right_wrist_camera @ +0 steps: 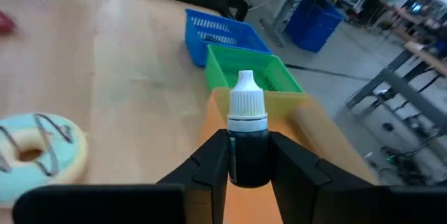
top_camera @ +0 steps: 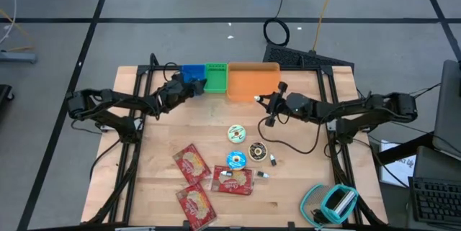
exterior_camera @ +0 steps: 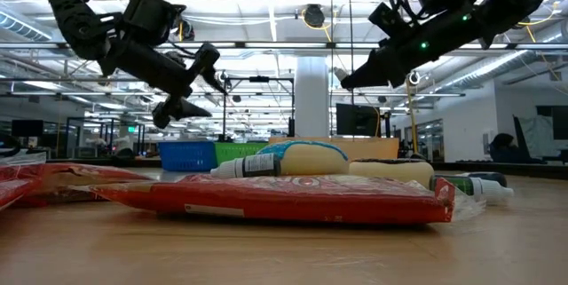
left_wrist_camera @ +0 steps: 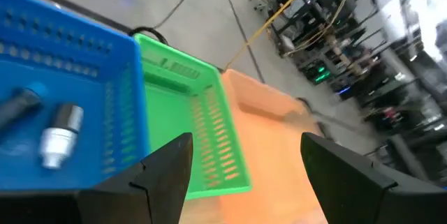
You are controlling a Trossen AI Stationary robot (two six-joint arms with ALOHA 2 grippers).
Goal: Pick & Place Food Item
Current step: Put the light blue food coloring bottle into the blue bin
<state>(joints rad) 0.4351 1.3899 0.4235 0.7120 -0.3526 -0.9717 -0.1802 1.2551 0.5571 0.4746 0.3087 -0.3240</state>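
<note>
Small dark bottle (right_wrist_camera: 247, 140) with white cap clamped in right gripper (right_wrist_camera: 248, 160), held up at the orange bin's (top_camera: 253, 80) lower right corner in high view; label unreadable. Left gripper (left_wrist_camera: 241, 165) spread wide, holding nothing, over the blue bin (left_wrist_camera: 77, 112) and green bin (left_wrist_camera: 188, 123). Two items in the blue bin, blurred. Donuts (top_camera: 237, 134) and red packets (top_camera: 191, 164) lower centre, partly overlapping

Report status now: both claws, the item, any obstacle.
Left claw open, above green bin. Right claw shut on small dark bottle, near orange bin. No obstacle seen.
</note>
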